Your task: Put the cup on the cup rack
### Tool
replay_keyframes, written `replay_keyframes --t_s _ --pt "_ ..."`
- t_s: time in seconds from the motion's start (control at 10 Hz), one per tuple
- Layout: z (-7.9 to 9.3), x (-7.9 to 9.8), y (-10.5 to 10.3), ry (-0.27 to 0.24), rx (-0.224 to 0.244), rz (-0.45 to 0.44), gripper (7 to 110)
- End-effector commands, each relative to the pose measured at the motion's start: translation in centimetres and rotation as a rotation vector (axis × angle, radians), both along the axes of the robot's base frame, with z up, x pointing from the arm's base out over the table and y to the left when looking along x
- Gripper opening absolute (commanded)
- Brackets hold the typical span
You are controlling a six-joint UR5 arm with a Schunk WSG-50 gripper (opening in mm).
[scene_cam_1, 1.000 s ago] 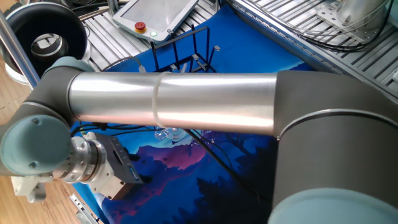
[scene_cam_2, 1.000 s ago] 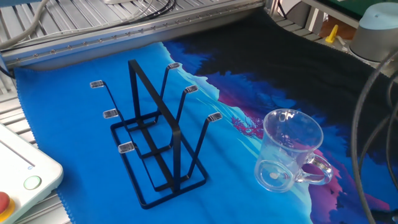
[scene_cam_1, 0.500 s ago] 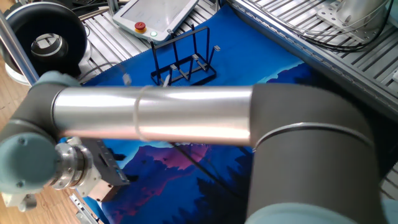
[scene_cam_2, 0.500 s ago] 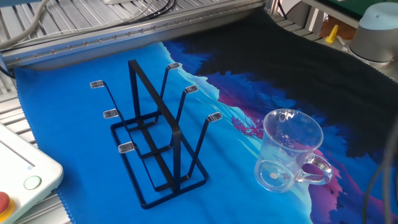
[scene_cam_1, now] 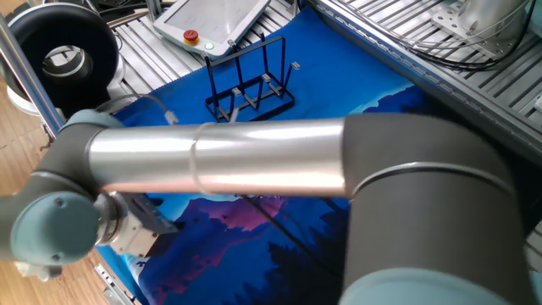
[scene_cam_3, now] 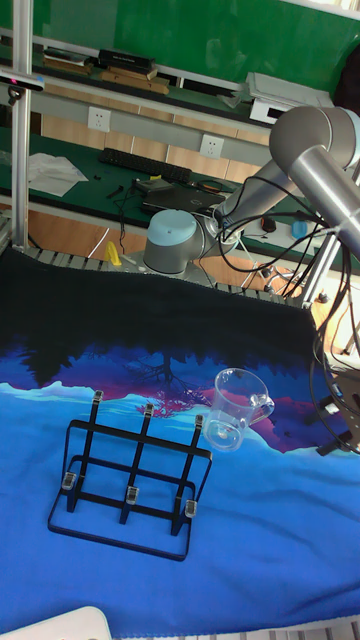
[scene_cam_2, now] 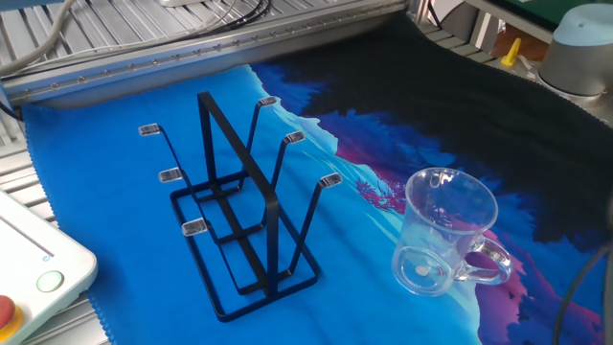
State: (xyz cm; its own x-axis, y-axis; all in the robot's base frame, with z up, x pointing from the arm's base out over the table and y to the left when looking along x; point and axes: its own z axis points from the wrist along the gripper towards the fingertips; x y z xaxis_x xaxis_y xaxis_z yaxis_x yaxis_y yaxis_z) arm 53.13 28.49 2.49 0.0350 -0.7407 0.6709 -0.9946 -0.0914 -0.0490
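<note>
Blue cloth (scene_cam_2: pixel 124 153) with a picture of dark trees covers the counter, and metal slats run along its far edge. Behind it all is a workshop with a green wall and shelves.

In one fixed view the big silver and grey robot arm (scene_cam_1: pixel 254 161) fills the front. The gripper (scene_cam_1: pixel 140 233) sits low at its end, but the jaws are hidden, though they are open. They hold nothing that can be seen.

The cup (scene_cam_2: pixel 442 244) stands on the cloth, well apart from the jaws. It is clear glass, round and smooth, with a loop handle (scene_cam_2: pixel 488 264) on one side. It looks light but hard and slippery, and it would likely break if dropped. A good place to grab is probably across the rim, or at the handle.

Farther from the jaws stands the cup rack (scene_cam_2: pixel 235 206). It is thin black wire, stiff, with upright pegs that have small flat tips. The cup is near it, not touching.
</note>
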Motion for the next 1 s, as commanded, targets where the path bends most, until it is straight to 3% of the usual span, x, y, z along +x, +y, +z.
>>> replay_keyframes --t_s 0.0,0.2,0.4,0.6,0.7,0.9 --pt "0.9 -0.4 -2.3 0.013 -0.010 -0.005 66" --pt "-0.1 -0.8 -1.8 0.080 0.039 0.043 66" --pt "0.1 -0.9 -2.6 0.106 0.043 0.084 66" --pt "-0.3 -1.0 -2.4 0.105 0.066 0.075 66" --pt "0.1 -0.8 -3.1 0.080 0.043 0.057 66" --pt "-0.5 -1.4 -2.7 0.080 0.083 0.024 66"
